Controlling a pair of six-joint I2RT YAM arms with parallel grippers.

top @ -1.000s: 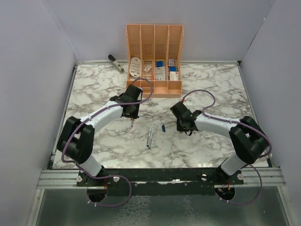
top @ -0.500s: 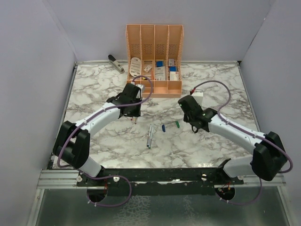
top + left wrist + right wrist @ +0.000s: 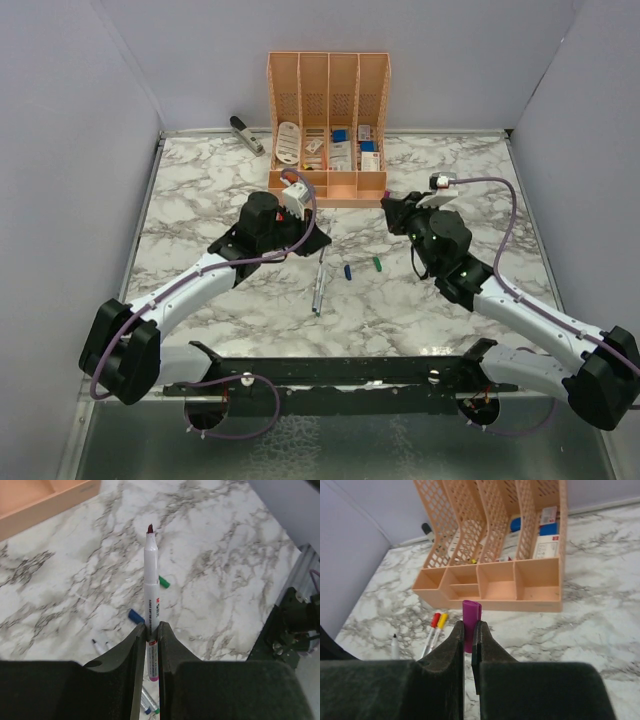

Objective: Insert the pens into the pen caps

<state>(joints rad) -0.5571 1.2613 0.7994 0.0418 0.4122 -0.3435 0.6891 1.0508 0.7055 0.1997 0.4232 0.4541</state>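
The left end effector point(image 3: 152, 626) is closed on a thin white pen with a dark red tip point(image 3: 151, 580). It grips the pen low on the barrel, so most of the barrel and the bare tip stand out past the fingers, above the white and grey marble-patterned desk point(image 3: 200, 190). The right end effector point(image 3: 469, 624) is clamped on a short magenta plastic pen cap point(image 3: 471, 610), whose top end sticks out beyond the fingertips, also off the desk.

On the desk between the two arms lie a few pale pens close together point(image 3: 319, 283) (how many is hard to tell from above). Just to their right are a small blue cap point(image 3: 347, 271) and a small green cap point(image 3: 378, 264), near each other but apart.

In the right wrist view, two more pale pens, one with a red end point(image 3: 434, 621) and one with a yellow end point(image 3: 441, 619), lie side by side before a peach plastic desk organiser with lattice dividers point(image 3: 328, 110). The organiser stands at the far side of the desk, and a grey stapler point(image 3: 245, 133) sits to its left.
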